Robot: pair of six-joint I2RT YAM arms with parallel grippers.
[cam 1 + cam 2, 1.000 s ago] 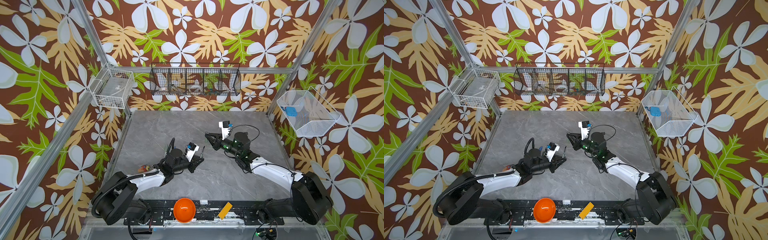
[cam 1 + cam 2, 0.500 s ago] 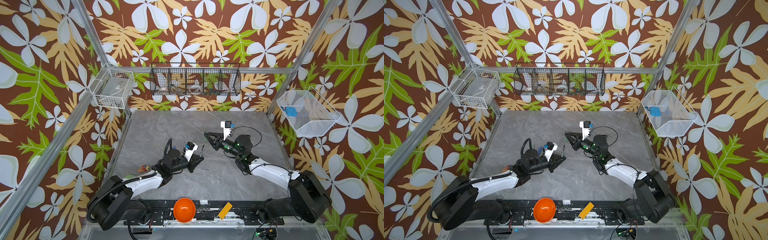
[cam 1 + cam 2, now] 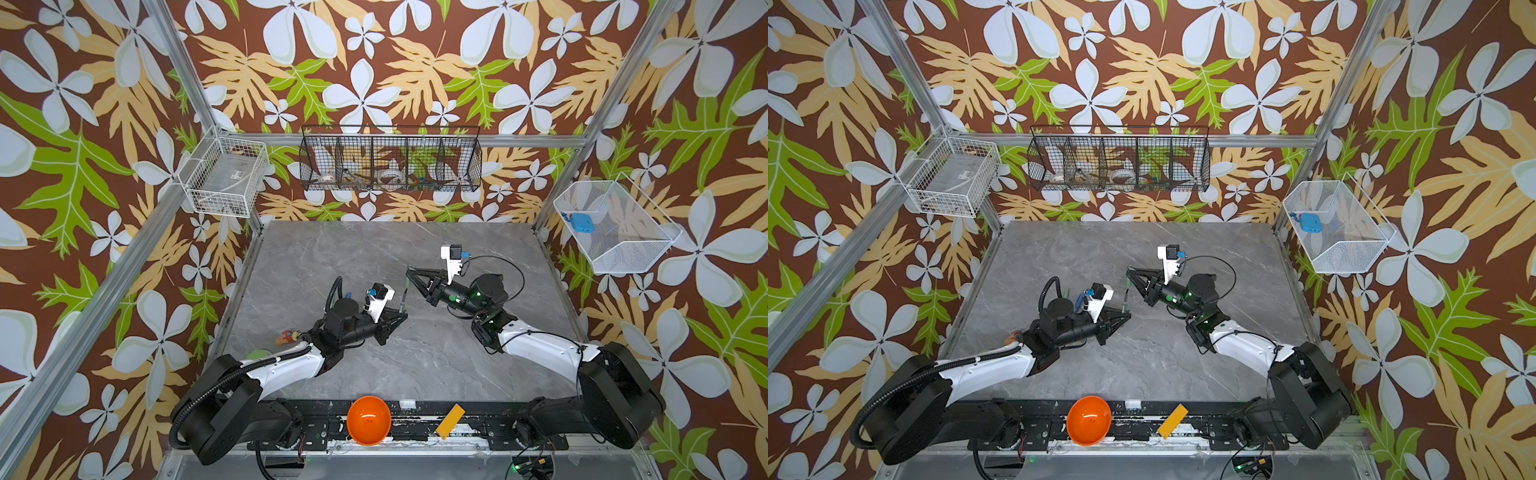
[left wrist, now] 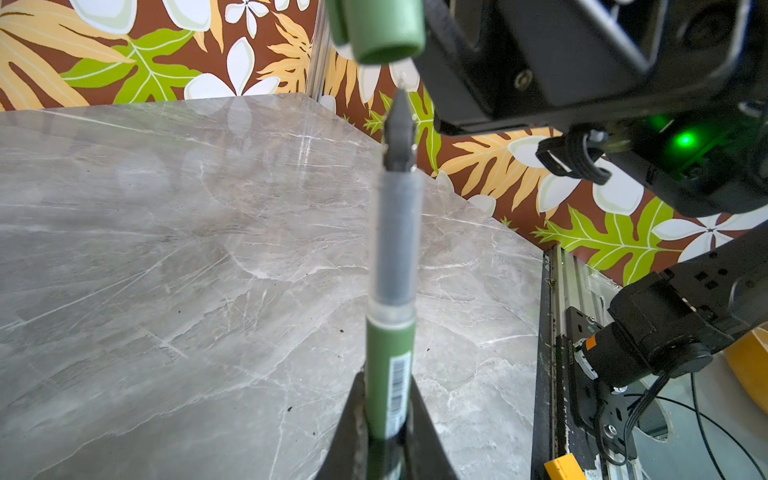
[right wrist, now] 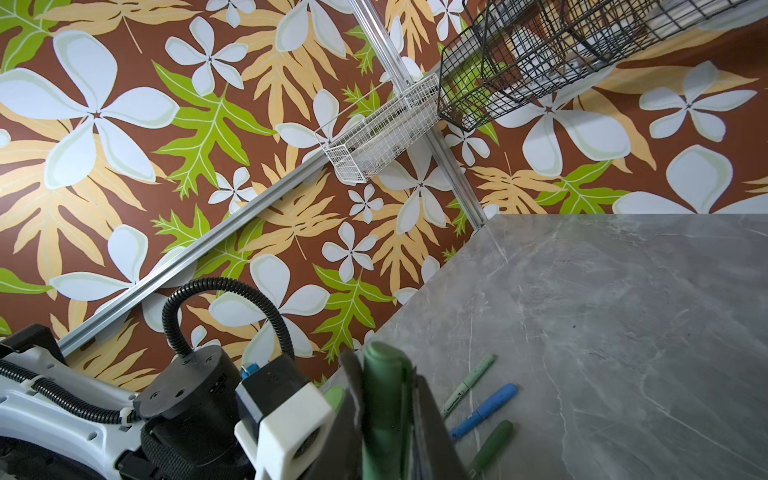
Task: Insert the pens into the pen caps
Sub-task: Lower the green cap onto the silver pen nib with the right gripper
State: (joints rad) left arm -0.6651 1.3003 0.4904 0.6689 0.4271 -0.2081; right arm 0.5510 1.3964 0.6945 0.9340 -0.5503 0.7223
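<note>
My left gripper is shut on a dark green pen and holds it upright, its dark pointed tip up. Just beyond the tip hangs a dark green pen cap, open end towards the tip with a small gap between. My right gripper is shut on that cap. In both top views the left gripper and the right gripper meet over the table's middle, pen below cap. In the right wrist view a pale green pen, a blue pen and a dark green pen lie side by side on the table.
An orange bowl and a yellow block sit on the front rail. A small orange toy lies by the table's left edge. A black wire basket hangs on the back wall, with white baskets at the sides.
The right arm's wrist has shifted slightly while its gripper stays over the pen. The left arm has barely moved. Both grips are unchanged.
</note>
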